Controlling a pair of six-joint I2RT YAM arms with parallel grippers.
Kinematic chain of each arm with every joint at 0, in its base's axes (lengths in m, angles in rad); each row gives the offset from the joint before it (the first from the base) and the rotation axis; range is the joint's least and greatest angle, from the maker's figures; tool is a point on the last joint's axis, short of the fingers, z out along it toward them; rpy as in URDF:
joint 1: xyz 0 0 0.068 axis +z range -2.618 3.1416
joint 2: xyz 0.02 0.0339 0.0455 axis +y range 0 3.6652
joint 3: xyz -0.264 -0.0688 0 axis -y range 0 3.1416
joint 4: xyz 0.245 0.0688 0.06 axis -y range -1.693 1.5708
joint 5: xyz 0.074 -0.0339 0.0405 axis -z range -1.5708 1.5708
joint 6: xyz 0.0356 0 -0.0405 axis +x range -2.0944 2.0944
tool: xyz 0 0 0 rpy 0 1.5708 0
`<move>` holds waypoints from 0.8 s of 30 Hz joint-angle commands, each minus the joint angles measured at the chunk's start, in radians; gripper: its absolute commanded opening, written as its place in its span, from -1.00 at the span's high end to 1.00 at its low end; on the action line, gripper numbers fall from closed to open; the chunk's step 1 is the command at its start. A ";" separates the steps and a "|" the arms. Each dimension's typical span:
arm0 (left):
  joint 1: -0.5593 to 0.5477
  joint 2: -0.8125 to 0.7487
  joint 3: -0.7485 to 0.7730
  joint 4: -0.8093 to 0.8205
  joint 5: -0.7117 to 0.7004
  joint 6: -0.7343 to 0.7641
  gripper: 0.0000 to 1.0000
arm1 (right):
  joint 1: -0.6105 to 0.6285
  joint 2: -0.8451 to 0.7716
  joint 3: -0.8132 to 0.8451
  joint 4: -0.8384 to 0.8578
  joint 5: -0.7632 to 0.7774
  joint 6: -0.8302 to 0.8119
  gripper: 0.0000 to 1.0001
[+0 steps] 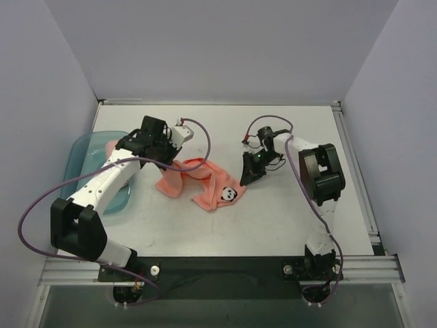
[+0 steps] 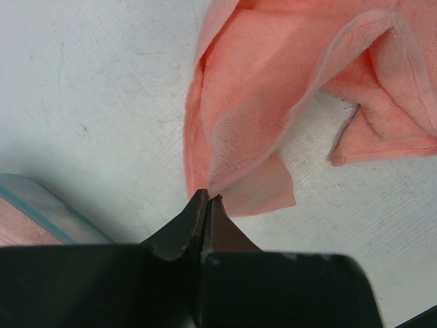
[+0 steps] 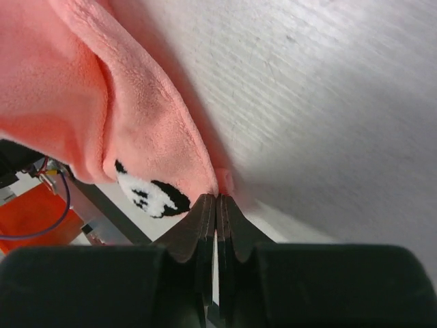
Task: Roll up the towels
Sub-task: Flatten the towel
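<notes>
Two pinches hold one salmon-pink towel [image 1: 205, 179], which lies crumpled near the middle of the table [image 1: 293, 225]. The left gripper [image 2: 207, 198] is closed on a thin fold at the towel's left end. The right gripper [image 3: 216, 198] is closed on the very edge beside the panda patch [image 3: 151, 194]. Both bites look shallow, with only the tips catching cloth. The likeliest failure is a slip: if the two pull apart to spread the sheet, either sliver of fabric could slide out and the towel would fall back in a heap. The cloth is also folded over itself near the left gripper, so tension might tighten that twist rather than flatten it. A second pink cloth [image 1: 111, 145] sits in the teal tray [image 1: 76, 160] at the left, where a wide sweep on that side could snag it.
</notes>
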 commanded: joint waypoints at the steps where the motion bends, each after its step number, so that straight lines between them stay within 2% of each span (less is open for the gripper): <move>1: 0.032 -0.029 0.052 0.001 0.033 0.009 1.00 | -0.086 -0.140 0.021 -0.108 -0.058 -0.057 1.00; 5: 0.053 -0.041 0.097 0.001 0.069 0.023 1.00 | -0.209 -0.268 0.115 -0.198 -0.079 -0.092 1.00; 8: 0.056 -0.083 0.117 -0.011 0.131 0.079 1.00 | -0.266 -0.331 0.198 -0.313 -0.082 -0.184 1.00; 11: 0.038 -0.150 0.068 -0.082 0.299 0.199 1.00 | -0.273 -0.359 0.240 -0.474 -0.030 -0.296 1.00; 14: -0.046 -0.199 -0.059 -0.235 0.324 0.358 1.00 | -0.267 -0.388 0.179 -0.528 0.055 -0.376 1.00; 15: -0.121 -0.227 -0.105 -0.272 0.312 0.395 1.00 | -0.266 -0.402 0.124 -0.533 0.086 -0.416 1.00; 16: -0.152 -0.244 -0.206 -0.278 0.310 0.405 1.00 | -0.264 -0.406 0.102 -0.534 0.108 -0.431 1.00; 18: -0.220 -0.275 -0.295 -0.277 0.309 0.412 1.00 | -0.260 -0.417 0.036 -0.536 0.166 -0.467 1.00; 20: -0.241 -0.272 -0.397 -0.280 0.309 0.420 0.99 | -0.255 -0.417 0.001 -0.530 0.195 -0.479 1.00; 21: -0.246 -0.255 -0.418 -0.281 0.304 0.426 0.80 | -0.249 -0.416 -0.013 -0.523 0.200 -0.482 1.00; 22: -0.248 -0.246 -0.432 -0.283 0.297 0.428 0.26 | -0.243 -0.414 -0.039 -0.517 0.206 -0.482 1.00; 24: -0.248 -0.224 -0.431 -0.286 0.278 0.406 -0.12 | -0.226 -0.408 -0.057 -0.503 0.206 -0.482 1.00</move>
